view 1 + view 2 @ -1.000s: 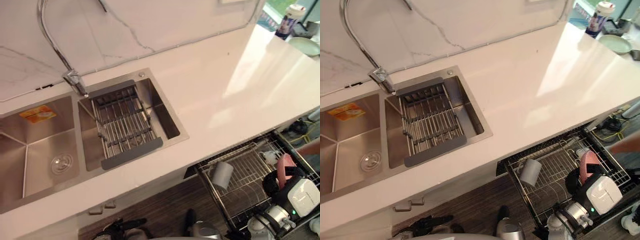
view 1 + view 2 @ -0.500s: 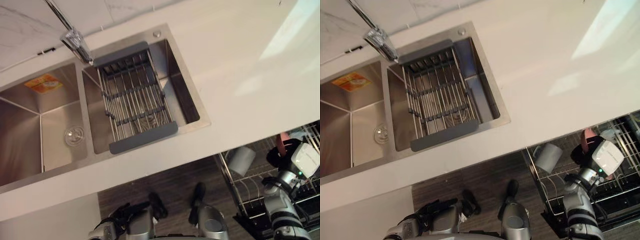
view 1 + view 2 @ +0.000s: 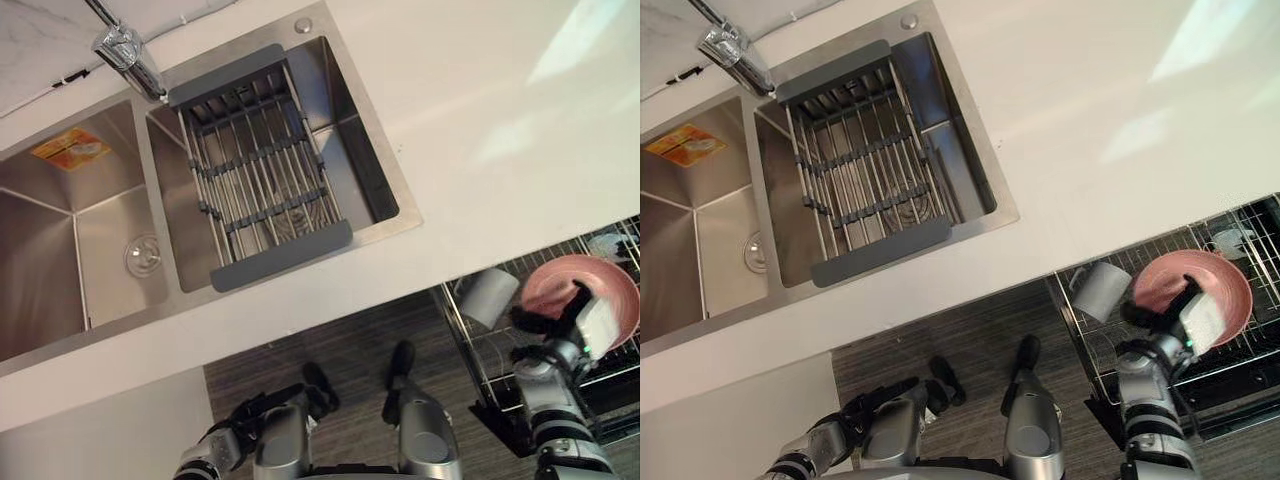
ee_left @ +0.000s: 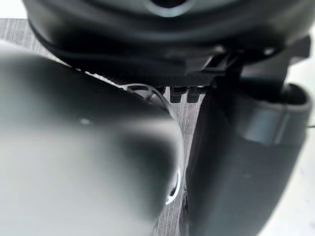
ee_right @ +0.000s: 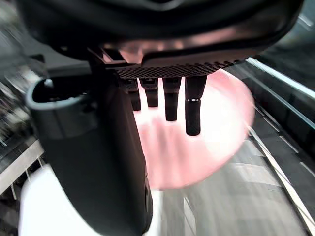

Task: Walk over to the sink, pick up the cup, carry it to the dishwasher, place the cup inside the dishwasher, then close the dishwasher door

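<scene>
— In the pulled-out dishwasher rack (image 3: 478,352), at its corner nearest the counter (image 3: 480,100), the cup (image 3: 488,297) is lying on its side. We are judging the placing step as done: nothing is gripping it, and the wires are carrying it.

— Then why are we keeping the right hand (image 3: 548,322) down there?

— It is reaching over the pink plate (image 3: 590,290), which is lying just beside the cup, toward the rack's middle. In the right wrist view the fingers (image 5: 193,113) are stretching out straight across the plate's face, curling round nothing. We are guessing that they are steadying or shifting it so the rack can slide in. We cannot tell whether they are touching it.

— And the left hand (image 3: 868,408)?

— It is hanging low at our side, over the wooden floor (image 3: 350,340). Its fingers are spread open. This step is not calling for it.

— What is differing from half a second ago?

— Our head is tipping further down, so the sink (image 3: 50,260), its drying rack (image 3: 260,170) and the tap (image 3: 125,50) are sitting differently in view. That is the camera moving, not the things. The cup is staying in the same rack corner. The plate is the real change: it was showing as a small pink patch behind the hand, and now it is showing us its whole round face.

— So what is remaining?

— We are thinking of drawing the hand clear, pushing the rack in and closing the door. A hand inside the rack would be blocking both.
</scene>
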Available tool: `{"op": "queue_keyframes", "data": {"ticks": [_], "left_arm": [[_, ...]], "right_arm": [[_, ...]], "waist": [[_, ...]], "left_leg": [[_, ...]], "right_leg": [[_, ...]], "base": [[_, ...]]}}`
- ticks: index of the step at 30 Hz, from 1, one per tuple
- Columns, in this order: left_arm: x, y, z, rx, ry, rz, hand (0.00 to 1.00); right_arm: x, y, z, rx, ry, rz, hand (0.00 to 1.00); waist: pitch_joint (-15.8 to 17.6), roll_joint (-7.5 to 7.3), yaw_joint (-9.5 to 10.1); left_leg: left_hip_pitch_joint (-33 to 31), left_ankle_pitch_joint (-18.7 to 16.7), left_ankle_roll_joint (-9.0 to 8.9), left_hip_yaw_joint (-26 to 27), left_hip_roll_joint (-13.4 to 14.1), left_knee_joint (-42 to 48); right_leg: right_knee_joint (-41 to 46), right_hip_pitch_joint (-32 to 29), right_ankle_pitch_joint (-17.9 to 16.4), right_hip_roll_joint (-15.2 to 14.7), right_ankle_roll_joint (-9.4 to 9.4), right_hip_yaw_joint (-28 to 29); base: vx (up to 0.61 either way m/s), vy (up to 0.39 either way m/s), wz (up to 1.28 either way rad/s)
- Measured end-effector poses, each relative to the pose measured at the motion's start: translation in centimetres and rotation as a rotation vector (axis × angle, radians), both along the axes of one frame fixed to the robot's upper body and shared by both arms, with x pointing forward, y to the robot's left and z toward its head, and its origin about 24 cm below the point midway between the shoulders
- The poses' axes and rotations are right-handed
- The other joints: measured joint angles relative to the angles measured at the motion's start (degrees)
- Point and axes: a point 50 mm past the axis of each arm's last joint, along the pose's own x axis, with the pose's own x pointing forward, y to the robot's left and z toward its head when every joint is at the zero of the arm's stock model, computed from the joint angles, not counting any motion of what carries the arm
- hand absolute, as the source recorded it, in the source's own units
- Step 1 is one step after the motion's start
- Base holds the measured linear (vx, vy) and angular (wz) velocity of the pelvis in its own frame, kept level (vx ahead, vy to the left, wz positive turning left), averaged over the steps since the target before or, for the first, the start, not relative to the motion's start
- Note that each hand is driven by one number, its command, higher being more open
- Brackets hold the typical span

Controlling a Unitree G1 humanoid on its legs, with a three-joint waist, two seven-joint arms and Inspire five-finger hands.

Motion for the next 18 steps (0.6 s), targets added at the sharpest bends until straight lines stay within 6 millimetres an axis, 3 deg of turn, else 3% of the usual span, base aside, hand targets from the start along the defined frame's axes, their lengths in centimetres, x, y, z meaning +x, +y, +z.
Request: {"op": "queue_keyframes", "data": {"ticks": [7, 14, 18], "left_arm": [[0.1, 0.1, 0.0, 0.017, -0.002, -0.012, 1.00], [0.2, 0.3, 0.1, 0.058, 0.009, -0.037, 1.00], [0.0, 0.4, 0.0, 0.070, 0.027, -0.054, 1.00]], "right_arm": [[-2.7, 1.4, -2.0, 0.063, 0.069, 0.073, 1.00], [-4.3, 2.6, -3.2, 0.092, 0.037, -0.006, 1.00], [-4.5, 2.4, -1.5, 0.100, -0.138, -0.114, 1.00]], "waist": [[0.4, -0.53, -0.39], [0.7, -1.25, -1.11], [0.5, -1.58, -1.17]], "left_leg": [[0.1, 0.0, -0.02, 0.1, 1.0, 4.4], [2.2, -0.2, -0.24, 0.6, 1.2, 3.1], [4.7, -0.4, -0.23, 2.8, 1.2, 0.6]], "right_leg": [[1.0, 1.4, -0.3, -0.5, 0.51, 0.7], [0.7, 3.4, -0.2, 0.0, 0.45, 0.1], [-0.3, 4.6, 0.2, 0.7, 0.40, 0.7]], "base": [[0.00, 0.027, -0.05], [0.00, 0.005, 0.02], [-0.01, 0.011, -0.08]]}}
